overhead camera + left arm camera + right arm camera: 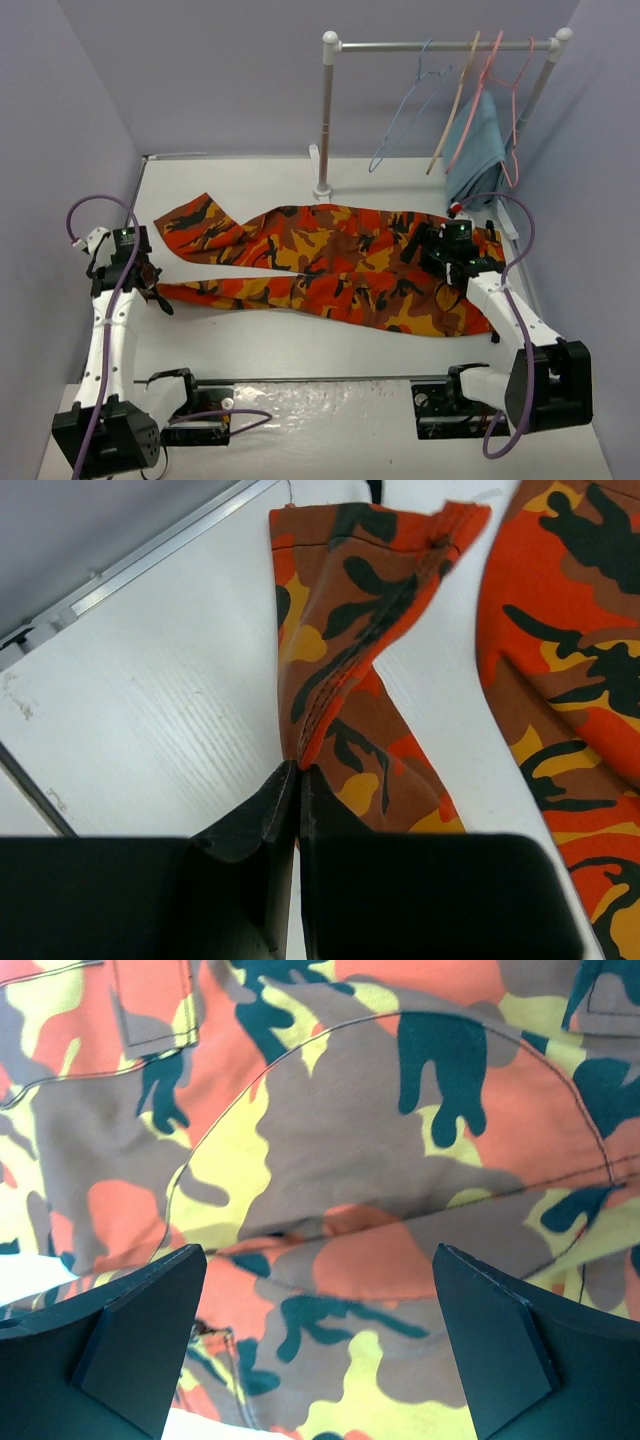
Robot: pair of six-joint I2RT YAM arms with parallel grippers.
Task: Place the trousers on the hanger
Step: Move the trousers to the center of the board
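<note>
Top view: the trousers point(340, 270) lie flat across the middle of the table point(260, 185), legs running out toward 9 o'clock and the waist end over at 3 o'clock. The 2 legs split apart on the 9 o'clock side, with 1 angling up toward 10.

The left gripper point(298, 780) sits at the cuff of the nearer leg. In its wrist view the jaws are pressed together with a fold of the camo fabric pinched right at the tips.

The right gripper point(320, 1290) is over the waist end, jaws spread wide with nothing between them. There's only printed cloth with seams and a pocket flap below. I can't tell if the fingertips point(140, 1330) actually touch the fabric.

The hanger point(405, 110) is on the rack point(327, 110) at about 1 o'clock, well apart from the trousers. Next to it toward 3 o'clock hang a wooden hanger point(455, 105), a pink hanger point(495, 90) and a teal cloth point(480, 150).
</note>
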